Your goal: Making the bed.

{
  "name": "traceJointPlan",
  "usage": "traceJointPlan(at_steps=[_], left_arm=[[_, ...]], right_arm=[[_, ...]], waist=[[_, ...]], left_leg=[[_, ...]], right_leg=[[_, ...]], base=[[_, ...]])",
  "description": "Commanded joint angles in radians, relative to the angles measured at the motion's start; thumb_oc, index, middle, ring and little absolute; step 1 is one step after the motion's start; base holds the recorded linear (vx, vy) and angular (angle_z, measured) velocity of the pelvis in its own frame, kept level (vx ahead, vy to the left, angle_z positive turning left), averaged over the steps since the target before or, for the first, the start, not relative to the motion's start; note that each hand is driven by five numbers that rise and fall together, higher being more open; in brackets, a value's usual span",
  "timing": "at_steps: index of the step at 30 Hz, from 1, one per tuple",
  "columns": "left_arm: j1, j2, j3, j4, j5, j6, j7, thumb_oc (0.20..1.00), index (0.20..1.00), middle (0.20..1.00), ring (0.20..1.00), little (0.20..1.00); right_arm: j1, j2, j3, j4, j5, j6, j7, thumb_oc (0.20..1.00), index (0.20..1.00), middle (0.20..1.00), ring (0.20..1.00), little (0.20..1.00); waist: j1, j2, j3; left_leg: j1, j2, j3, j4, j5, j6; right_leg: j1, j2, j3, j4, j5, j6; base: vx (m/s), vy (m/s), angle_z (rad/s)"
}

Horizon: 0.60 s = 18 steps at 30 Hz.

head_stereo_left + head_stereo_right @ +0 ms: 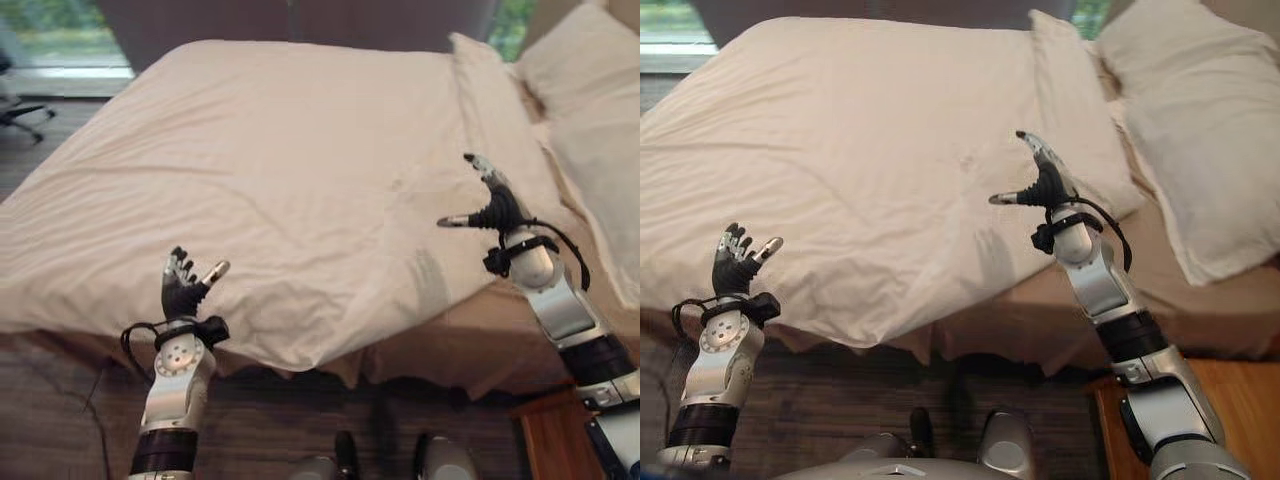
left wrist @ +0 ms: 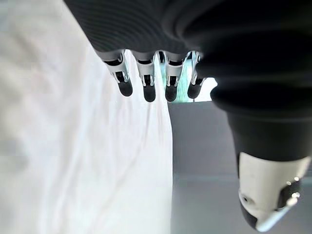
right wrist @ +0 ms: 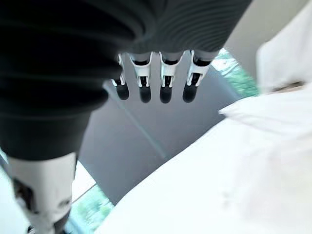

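Currently both hands are hovering empty over the near side of the bed [image 1: 440,345]: the left hand [image 1: 183,287] is hanging with fingers spread and relaxed just above the near edge of the white duvet [image 1: 270,170], and the right hand [image 1: 490,200] is raised with fingers straight and thumb out over the duvet's corner nearest the pillow [image 1: 1185,130]. The duvet is lying across most of the bed, rumpled, with its near edge drooping over the side and a strip of tan sheet [image 1: 1040,300] showing bare between it and the pillow at the head end. The likely trouble is a one-sided grab: if only one hand is catching cloth, the pull would be skewing the duvet and deepening the creases rather than flattening them. A pinch taken too deep could also be lifting the sheet along with it. Room is looking generous over the duvet's middle and toward the far edge, but tighter at the head end, where the pillow is sitting near the right hand, and a wooden nightstand [image 1: 1130,430] is standing just beside that arm.
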Motion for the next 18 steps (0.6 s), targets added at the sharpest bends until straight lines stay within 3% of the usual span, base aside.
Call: traceJointPlan(at_steps=[1,4,11,14,18], left_arm=[[-0.007,0.114,-0.038,-0.052,-0.03,-0.051,-0.014,1.0,1.0,1.0,1.0,1.0],[0.015,0.101,-0.033,-0.034,-0.024,-0.056,-0.032,1.0,1.0,1.0,1.0,1.0],[-0.045,0.118,-0.056,0.071,-0.059,-0.057,-0.021,1.0,1.0,1.0,1.0,1.0],[-0.097,0.135,-0.078,0.135,-0.078,-0.064,-0.016,1.0,1.0,1.0,1.0,1.0],[-0.279,0.175,-0.172,0.311,-0.12,-0.084,-0.004,1.0,1.0,1.0,1.0,1.0]], right_arm=[[-0.105,-0.002,0.006,0.066,-0.052,-0.013,-0.066,1.0,1.0,1.0,1.0,1.0],[-0.152,0.012,0.029,0.145,-0.041,-0.008,-0.077,1.0,1.0,1.0,1.0,1.0],[-0.245,-0.011,0.066,0.33,0.018,0.0,-0.089,1.0,1.0,1.0,1.0,1.0],[-0.319,-0.032,0.109,0.408,-0.001,0.011,-0.097,1.0,1.0,1.0,1.0,1.0],[-0.491,-0.019,0.212,0.615,0.008,0.013,-0.106,1.0,1.0,1.0,1.0,1.0]], waist=[[-0.015,-0.083,-0.016],[0.002,-0.098,-0.042],[0.005,-0.092,-0.052],[0.004,-0.086,-0.047],[-0.003,-0.054,-0.035]], left_leg=[[0.022,0.063,-0.009,-0.029,-0.064,-0.095],[0.028,0.057,-0.025,-0.029,-0.07,-0.099],[0.005,0.077,-0.056,-0.029,-0.062,-0.13],[-0.019,0.083,-0.065,-0.029,-0.05,-0.14],[-0.104,0.095,-0.085,-0.029,-0.012,-0.173]], right_leg=[[0.034,0.011,0.088,-0.051,0.088,0.0],[0.07,-0.003,0.051,-0.076,0.124,0.003],[0.11,-0.01,-0.016,-0.118,0.121,-0.006],[0.097,-0.01,-0.028,-0.115,0.116,-0.011],[0.051,-0.01,-0.073,-0.127,0.114,-0.018]], base=[[0.18,-0.19,1.31],[0.18,-0.135,1.07],[0.1,-0.133,0.15],[0.0,-0.07,0.17],[0.02,-0.138,0.23]])
